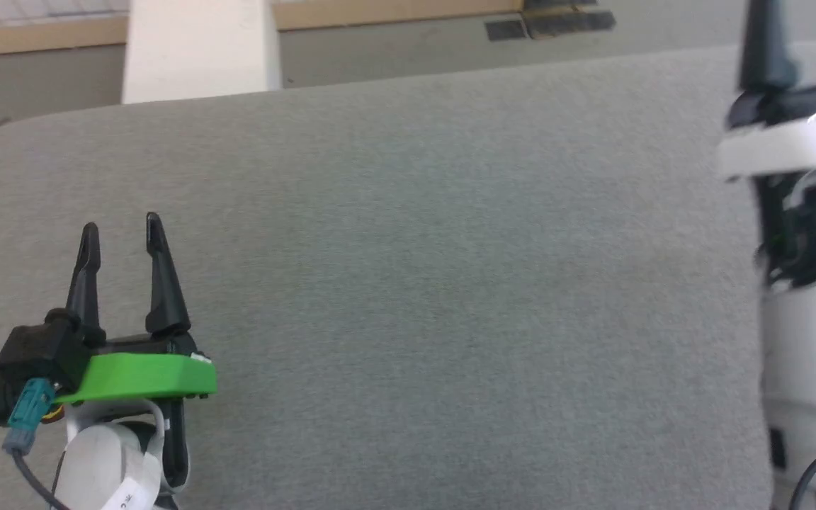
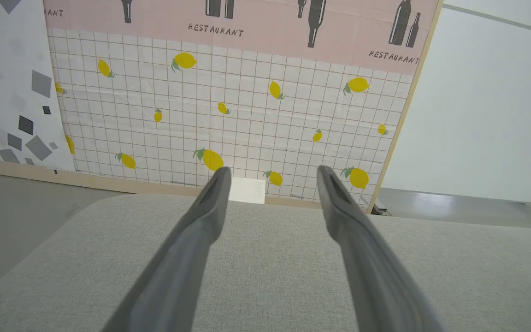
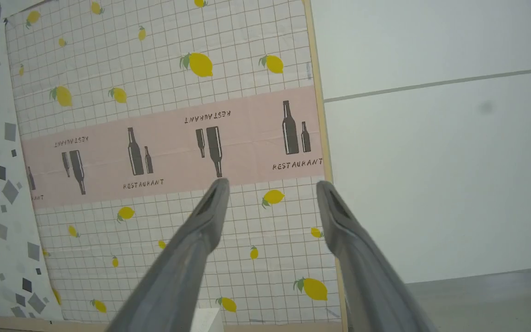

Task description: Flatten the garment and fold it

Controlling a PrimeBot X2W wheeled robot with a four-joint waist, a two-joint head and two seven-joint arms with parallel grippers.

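**A:** Where is the left claw (image 1: pixel 121 222)?

**B:** Low at the left of the head view, over the grey fabric-covered worktop (image 1: pixel 408 283). Its two long dark fingers are spread as wide as they go and point away from the robot, and there is nothing between them. A bright green plastic mount (image 1: pixel 139 375) sits just behind the fingers.

**A:** And the right claw (image 1: pixel 805 25)?

**B:** It is at the far right edge of the head view, raised close to the camera and blurred (its fingertips run off the top edge). In its own wrist view the fingers (image 3: pixel 191 240) are spread just as wide and hold nothing. They aim at a tall wall panel printed with yellow lemons and a pink band reading RESTAURANT (image 3: pixel 155 152), with a plain white wall (image 3: pixel 431 161) beside it.

**A:** Where does the garment lie relative to the claws?

**B:** I cannot tell. Ahead of the left claw, the grey worktop runs to its rounded far edge. A small white block (image 2: pixel 247 190) stands just beyond that edge, at the foot of the lemon panel.
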